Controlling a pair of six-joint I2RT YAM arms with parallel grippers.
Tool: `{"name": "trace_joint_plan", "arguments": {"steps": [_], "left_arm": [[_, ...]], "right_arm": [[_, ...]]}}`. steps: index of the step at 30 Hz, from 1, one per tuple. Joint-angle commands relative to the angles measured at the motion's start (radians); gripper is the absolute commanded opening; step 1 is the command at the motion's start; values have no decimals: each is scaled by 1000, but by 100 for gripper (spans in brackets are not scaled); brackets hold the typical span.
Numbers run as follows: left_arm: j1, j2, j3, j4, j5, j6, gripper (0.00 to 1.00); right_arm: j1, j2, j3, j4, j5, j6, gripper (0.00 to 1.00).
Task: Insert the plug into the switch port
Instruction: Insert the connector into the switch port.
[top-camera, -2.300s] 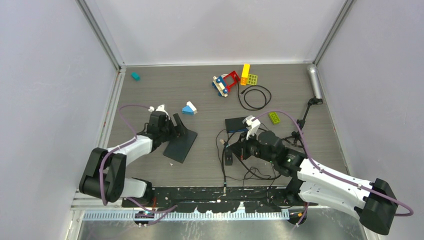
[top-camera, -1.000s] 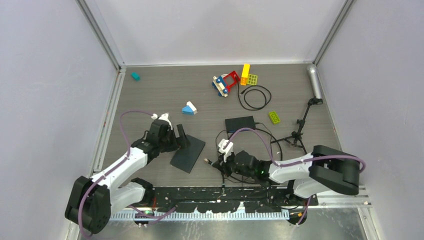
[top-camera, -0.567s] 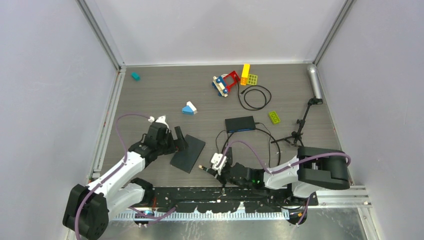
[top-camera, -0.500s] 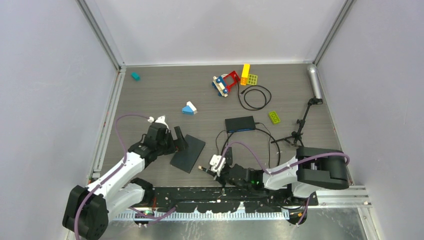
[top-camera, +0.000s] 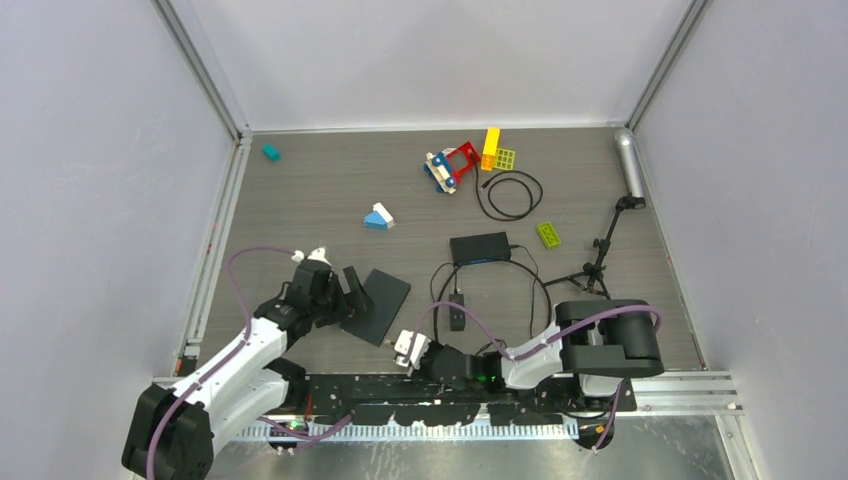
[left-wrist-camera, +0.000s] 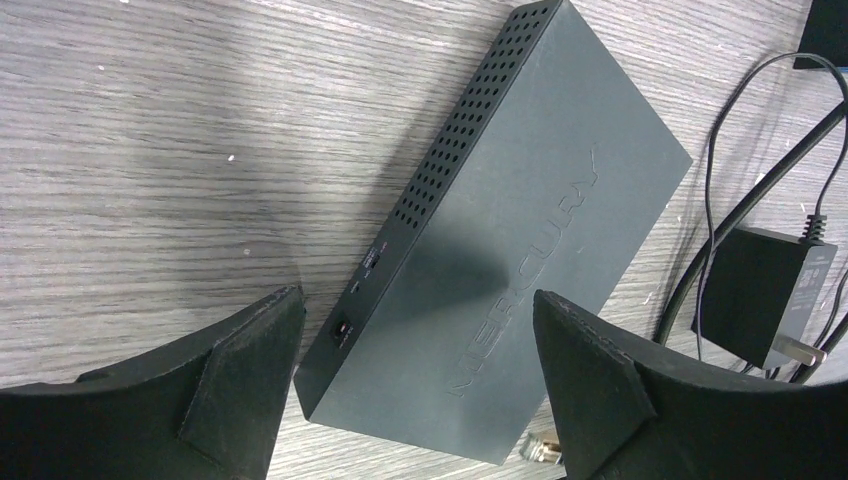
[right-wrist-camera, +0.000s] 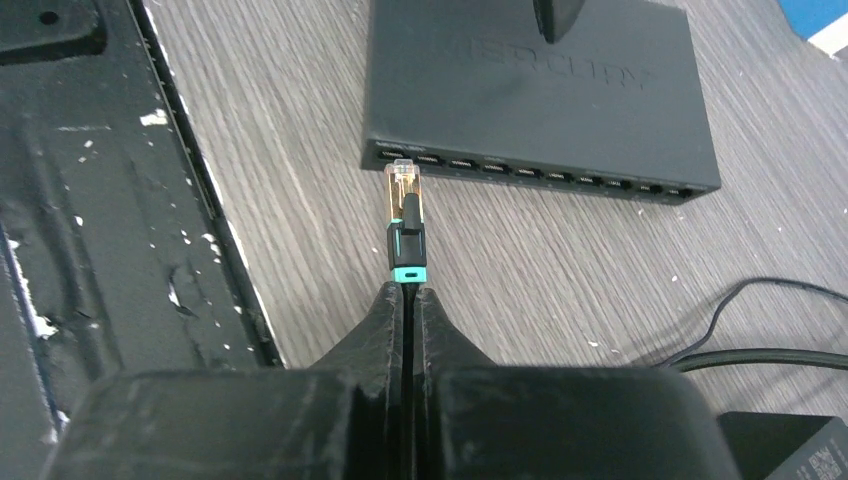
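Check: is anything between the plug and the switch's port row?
Nothing: the right wrist view shows the plug, pinched in the right gripper, tip right at the leftmost ports of the switch, only bare table beneath.

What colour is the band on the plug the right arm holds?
Teal. The band sits behind the black boot of the plug; right wrist view shows it best.

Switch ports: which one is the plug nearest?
The leftmost port in the right wrist view, the row's end by the black rail; the plug tip sits just before it.
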Motion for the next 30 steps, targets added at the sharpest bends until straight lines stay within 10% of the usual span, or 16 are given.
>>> {"name": "trace_joint_plan", "arguments": {"steps": [1,30], "left_arm": [[0,-12,7,-39,16,11,86],[-1,65,1,-14,67,13,74]], "right_arm": [[35,30,57,14,109,-23,1],[11,91,109,-85,149,82,1]]}}
